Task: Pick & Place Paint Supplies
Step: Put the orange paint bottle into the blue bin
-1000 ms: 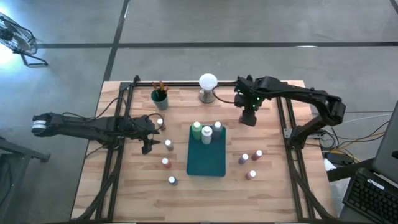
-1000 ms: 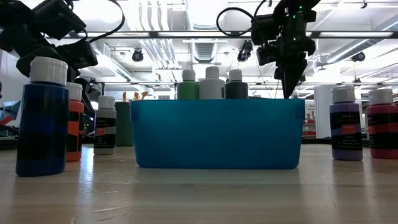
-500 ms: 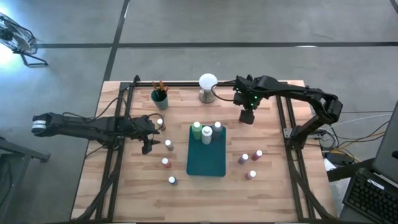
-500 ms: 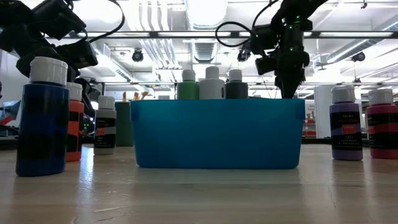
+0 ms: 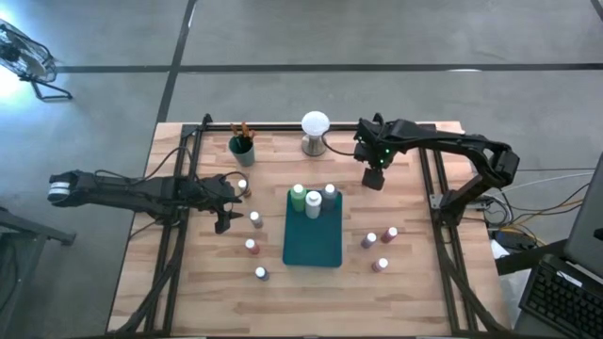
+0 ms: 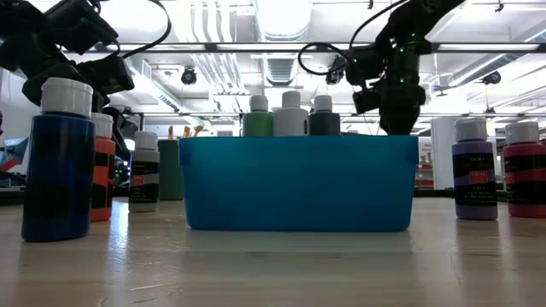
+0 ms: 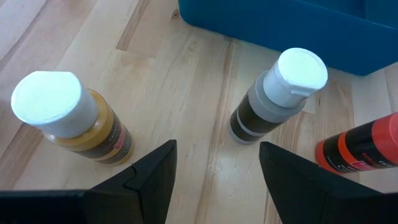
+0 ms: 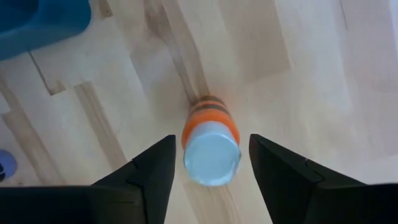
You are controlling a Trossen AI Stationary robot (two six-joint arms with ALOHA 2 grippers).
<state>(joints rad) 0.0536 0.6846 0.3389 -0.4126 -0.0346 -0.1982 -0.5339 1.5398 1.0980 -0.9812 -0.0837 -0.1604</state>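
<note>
From above, the right gripper hangs at the table's back right, lower than a second ago. The left gripper waits open among bottles left of the teal tray. At the right wrist, spread fingers straddle an upright orange bottle without gripping it. A good grasp means descending straight, then closing below the cap.

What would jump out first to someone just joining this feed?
The teal bin at the table's centre, with three white-capped bottles standing at its far end. The right gripper hangs, jaws open, over an orange-banded bottle to the bin's far right. The left gripper, jaws open, sits low among the loose bottles left of the bin.
</note>
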